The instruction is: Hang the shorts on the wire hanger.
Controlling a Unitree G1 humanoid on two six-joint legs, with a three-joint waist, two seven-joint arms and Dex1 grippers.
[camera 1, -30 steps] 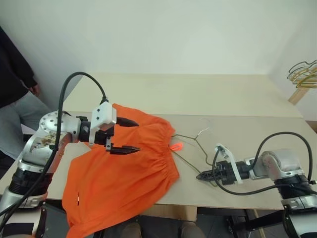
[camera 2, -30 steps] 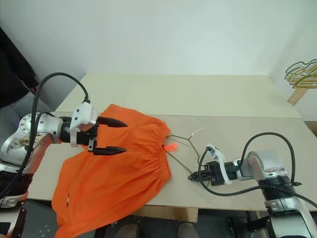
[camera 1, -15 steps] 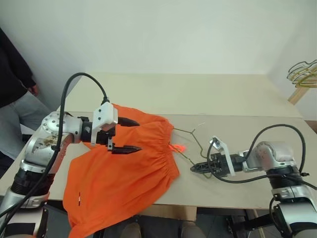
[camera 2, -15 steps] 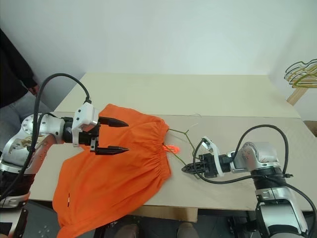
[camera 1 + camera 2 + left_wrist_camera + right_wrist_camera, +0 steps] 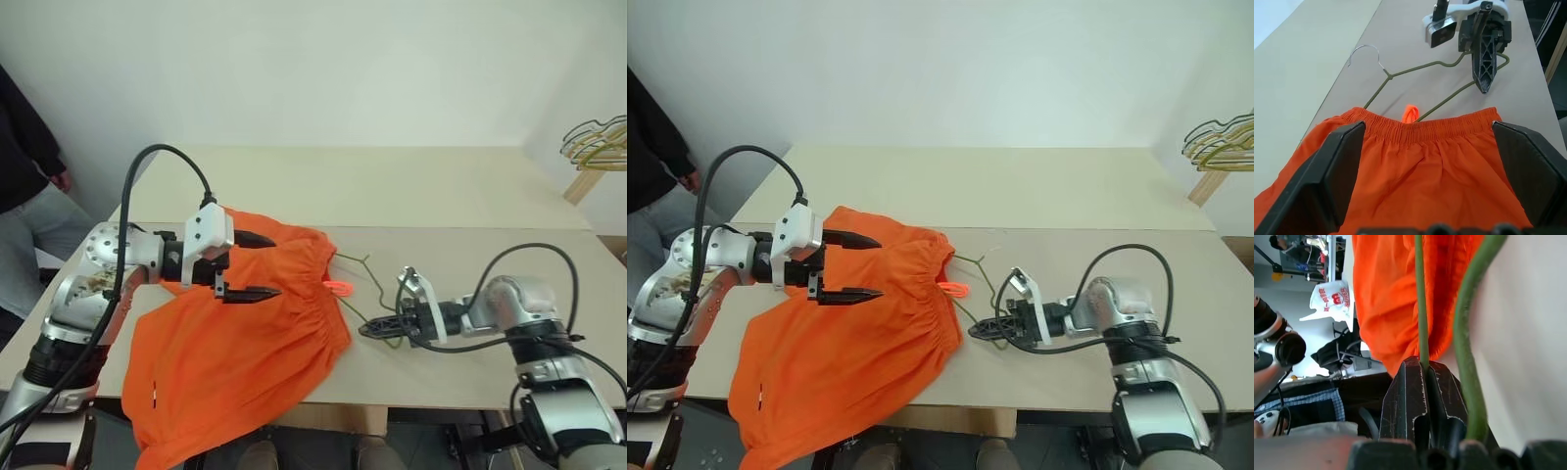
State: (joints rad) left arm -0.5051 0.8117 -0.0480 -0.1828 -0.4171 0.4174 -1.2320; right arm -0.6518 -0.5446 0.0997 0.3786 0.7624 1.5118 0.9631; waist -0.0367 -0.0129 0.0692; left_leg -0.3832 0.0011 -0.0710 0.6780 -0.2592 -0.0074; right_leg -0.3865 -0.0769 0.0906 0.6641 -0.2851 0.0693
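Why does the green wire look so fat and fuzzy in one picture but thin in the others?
In the right wrist view the wire hanger runs very close to the camera, so it looks thick and soft-edged beside the shorts. In the left eye view it lies farther off, thin and sharp. In the left wrist view the nearby fingers look huge too.

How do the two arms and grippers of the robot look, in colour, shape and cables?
Both arms are silver-grey metal with rounded joints and black segments. Each carries a thick black cable that loops above it. The left gripper has a white block-shaped housing and two black fingers tapering to points. The right gripper has the same slim black fingers and a small white bracket behind them.
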